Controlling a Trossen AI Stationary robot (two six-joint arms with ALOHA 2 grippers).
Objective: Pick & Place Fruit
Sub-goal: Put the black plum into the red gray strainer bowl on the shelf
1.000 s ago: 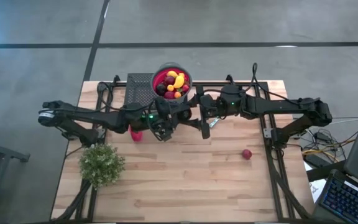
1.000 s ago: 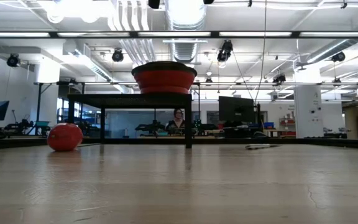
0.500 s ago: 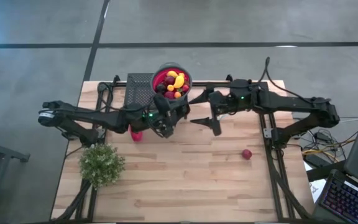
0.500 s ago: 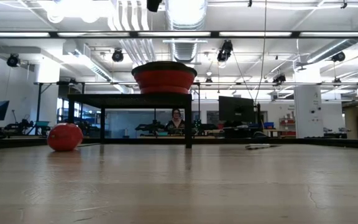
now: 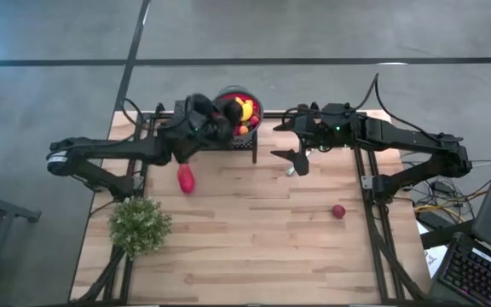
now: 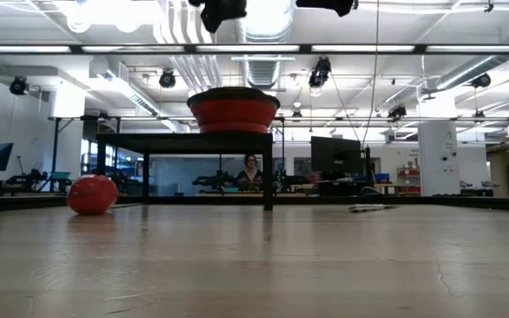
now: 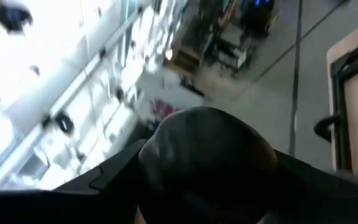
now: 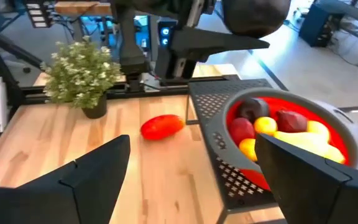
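The bushy green plant (image 5: 139, 226) sits near the left edge of the table (image 5: 254, 256), out of the way, so it is not part of the job. Just right of it, a bit farther back, lies the big red fruit (image 5: 185, 178), alone on the wood, waiting to be picked up. The left claw (image 5: 214, 119) hangs over the red bowl (image 5: 257, 109), and a dark round fruit (image 7: 207, 155) is held between its fingers, likely so it can drop in. The bowl sits up on a black stand (image 5: 187, 115) at the far side and is full of small fruits (image 5: 241, 111). The right claw (image 5: 292, 147) is just right of the bowl, wide open and empty. A small dark red fruit (image 5: 338, 211) sits alone near the right side
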